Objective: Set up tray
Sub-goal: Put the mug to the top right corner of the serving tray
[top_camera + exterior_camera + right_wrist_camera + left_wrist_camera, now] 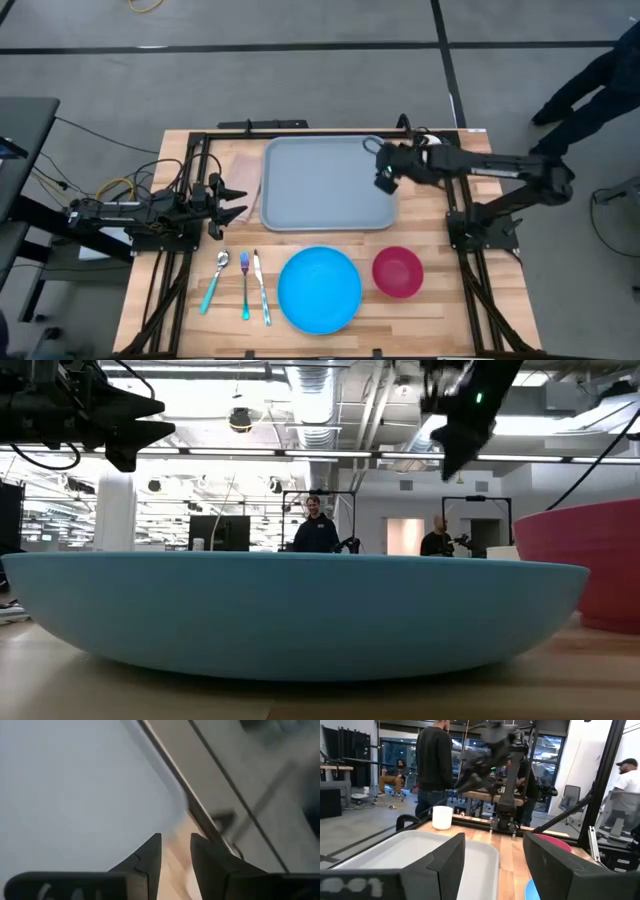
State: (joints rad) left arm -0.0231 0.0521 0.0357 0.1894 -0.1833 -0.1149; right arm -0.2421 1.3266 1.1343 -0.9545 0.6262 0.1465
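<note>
Here, your right claw [384, 182] hovers slightly parted and empty over the tray's [325, 185] right edge; your left claw [234, 200] waits open beside it. Tray bare at counter's [440, 310] rear: plate [319, 290], bowl [397, 271], cutlery [240, 283] remain unloaded.

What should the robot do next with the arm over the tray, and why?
Probably move the right pincer to the white cup by the tray's right rim and close on it. The pincer hangs above that edge, open and empty, while the tray holds nothing. The blue plate, red bowl and cutlery wait on the table. The left pincer waits beside the tray.
</note>
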